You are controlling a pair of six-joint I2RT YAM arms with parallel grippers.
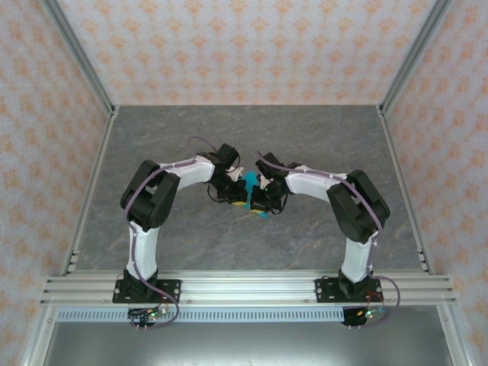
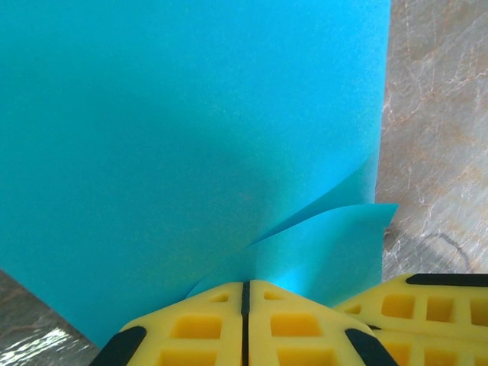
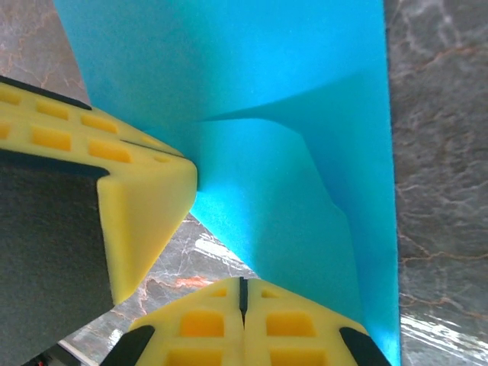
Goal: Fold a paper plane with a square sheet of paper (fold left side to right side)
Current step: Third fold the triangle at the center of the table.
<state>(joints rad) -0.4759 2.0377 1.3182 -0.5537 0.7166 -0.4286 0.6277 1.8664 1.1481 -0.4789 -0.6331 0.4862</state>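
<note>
The bright cyan-blue sheet of paper (image 1: 250, 184) lies on the table with its near edge held by the two grippers at the middle of the workspace. My left gripper (image 1: 238, 200) is shut on its lower edge. In the left wrist view the sheet (image 2: 191, 137) rises from the closed yellow jaws (image 2: 245, 287), with a second layer curling out to the right. My right gripper (image 1: 258, 200) is also shut, and the paper (image 3: 267, 152) runs down into its jaws (image 3: 242, 284). A bent flap with a soft crease shows there. The two grippers are almost touching.
The grey marbled tabletop (image 1: 320, 137) lies below. Aluminium frame rails (image 1: 244, 288) run along the near edge, and patterned walls (image 1: 229, 46) close the back and sides. The left gripper's yellow finger (image 3: 145, 198) crowds the right wrist view.
</note>
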